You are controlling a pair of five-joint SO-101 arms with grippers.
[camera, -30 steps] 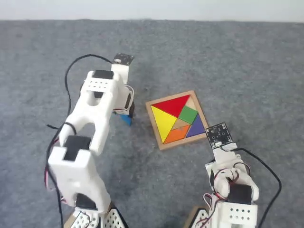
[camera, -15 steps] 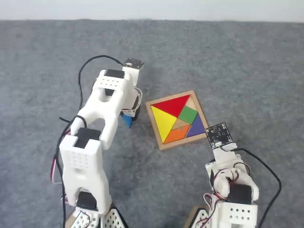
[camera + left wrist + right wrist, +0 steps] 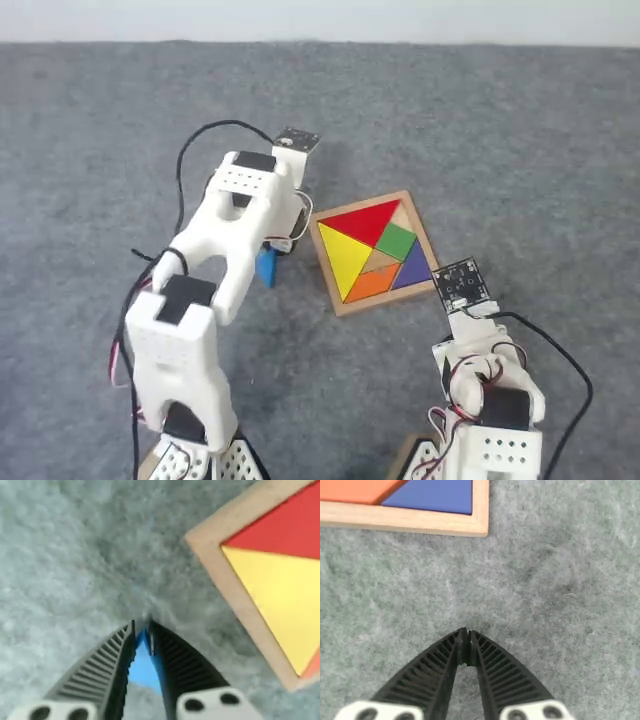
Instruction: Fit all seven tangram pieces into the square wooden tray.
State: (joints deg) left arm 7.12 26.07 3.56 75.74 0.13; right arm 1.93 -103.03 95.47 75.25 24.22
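The square wooden tray lies at the table's middle, holding red, yellow, green, orange and purple pieces, with bare wood at its centre and far right corner. My left gripper is shut on a blue piece, held just left of the tray's left corner. In the high view the blue piece shows under the left arm. My right gripper is shut with nothing in it, over grey felt just off the tray's near right corner. The right arm sits folded at the front right.
Grey felt covers the whole table. A black cable loops over the left arm. Open felt lies behind and to the right of the tray.
The left arm has swung rightwards, and the blue piece has shifted slightly towards the front. The right arm has kept still.
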